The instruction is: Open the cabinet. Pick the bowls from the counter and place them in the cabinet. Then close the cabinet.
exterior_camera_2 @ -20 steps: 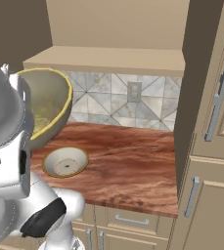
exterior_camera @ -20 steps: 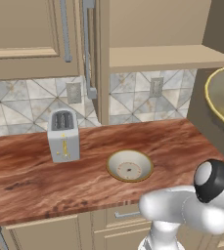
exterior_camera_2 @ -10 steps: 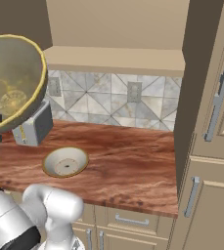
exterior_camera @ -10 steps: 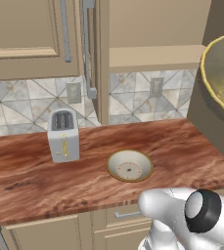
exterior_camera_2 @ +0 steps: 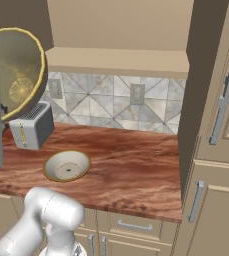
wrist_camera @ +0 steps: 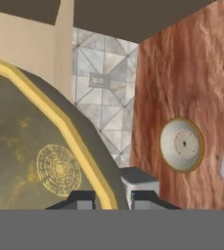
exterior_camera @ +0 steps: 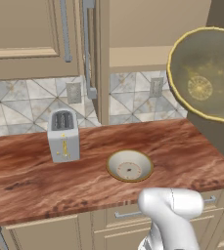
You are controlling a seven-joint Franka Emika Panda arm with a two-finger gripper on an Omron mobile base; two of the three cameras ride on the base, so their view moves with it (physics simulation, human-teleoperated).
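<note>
The pincer (wrist_camera: 111, 197) is clamped on the deep bowl's (exterior_camera: 206, 73) yellowish rim, tilted high; below it, the shallow bowl (exterior_camera: 129, 165) rests on the counter (exterior_camera: 30, 180).

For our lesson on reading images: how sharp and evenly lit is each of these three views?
Left base view: flat, even light, the shallow bowl casting barely any shadow. Right base view: the toaster crisp, no glare. Hand view: the deep bowl looms close and soft-edged, its rim between the gripper tips.
</note>
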